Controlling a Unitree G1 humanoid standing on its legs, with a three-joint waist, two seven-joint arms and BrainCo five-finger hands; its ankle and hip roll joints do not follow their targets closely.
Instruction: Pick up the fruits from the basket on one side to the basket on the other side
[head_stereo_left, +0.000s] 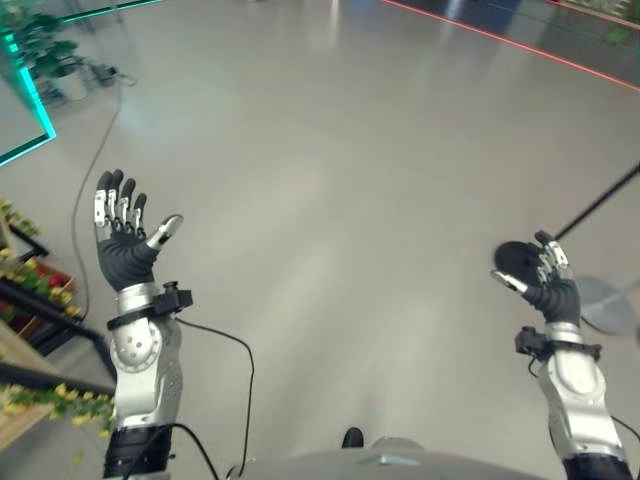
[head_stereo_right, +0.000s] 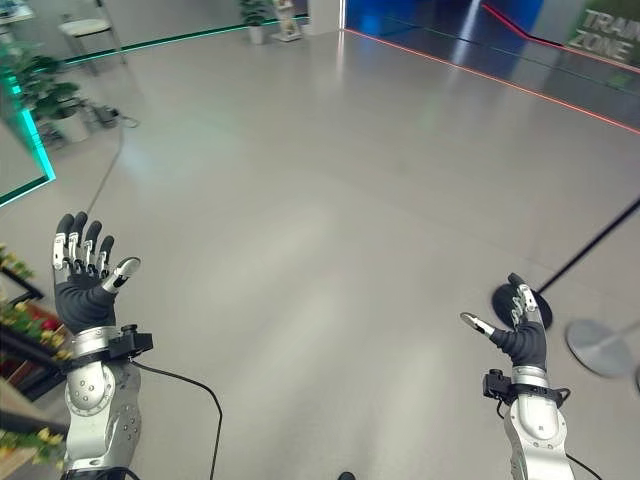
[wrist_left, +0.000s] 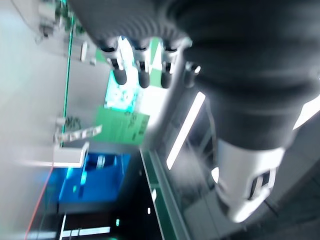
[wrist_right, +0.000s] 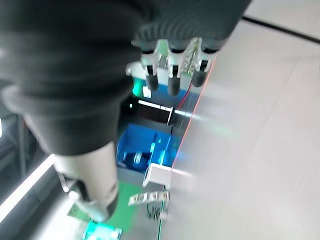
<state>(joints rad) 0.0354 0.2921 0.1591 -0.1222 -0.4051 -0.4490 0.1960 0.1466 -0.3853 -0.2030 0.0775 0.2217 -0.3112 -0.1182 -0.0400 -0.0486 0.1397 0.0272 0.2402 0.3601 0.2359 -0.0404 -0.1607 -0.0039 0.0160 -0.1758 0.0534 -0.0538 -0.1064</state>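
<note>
Fingers straight and empty on left hand (head_stereo_left: 124, 250) and right hand (head_stereo_right: 522, 335), raised over bare floor (head_stereo_left: 350, 200).

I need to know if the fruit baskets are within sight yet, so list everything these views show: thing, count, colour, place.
Floor: one, pale grey, under and ahead of both hands.
Potted plant: one, green in a white pot, far left by the green-lit edge.
Flower rack: one, dark with yellow and red flowers, near left.
Barrier post base: one, black disc, right, behind the right hand.
Grey disc: one, far right.
Red floor line: one, far right.
Left hand: raised, open, holding nothing.
Right hand: raised, open, holding nothing.
</note>
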